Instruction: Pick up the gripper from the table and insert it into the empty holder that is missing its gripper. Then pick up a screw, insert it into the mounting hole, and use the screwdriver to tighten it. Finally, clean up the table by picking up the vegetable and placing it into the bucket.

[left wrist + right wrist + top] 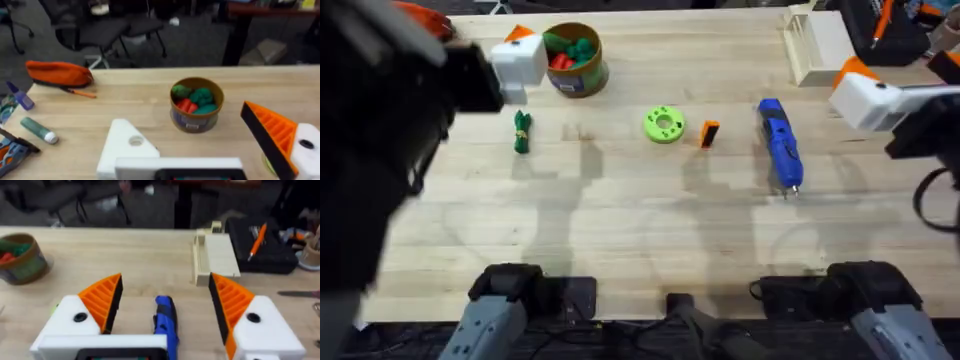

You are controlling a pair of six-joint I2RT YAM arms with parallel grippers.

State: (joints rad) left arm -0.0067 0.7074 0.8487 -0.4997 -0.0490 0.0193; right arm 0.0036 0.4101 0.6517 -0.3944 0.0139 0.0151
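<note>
1. Nothing was done yet; the gripper [710, 133] lay loose on the table [620, 230], the vegetable [522, 131] outside the bucket [575, 60], the screwdriver [780, 145] untouched.
2. My left gripper [200, 145] was wide, its empty holder [125, 145] bare; the loose piece lay well off to its right.
3. My right gripper [162, 312] was wide, empty, over the screwdriver.

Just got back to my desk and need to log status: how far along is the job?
Nothing looks done yet. The orange gripper piece lies loose on the table beside the lime-green disc; the left gripper's empty holder has no finger. Nothing is in hand: the right gripper hovers open above the blue screwdriver. Left: insertion, screw, tightening, and moving the dark green vegetable into the bucket.
</note>
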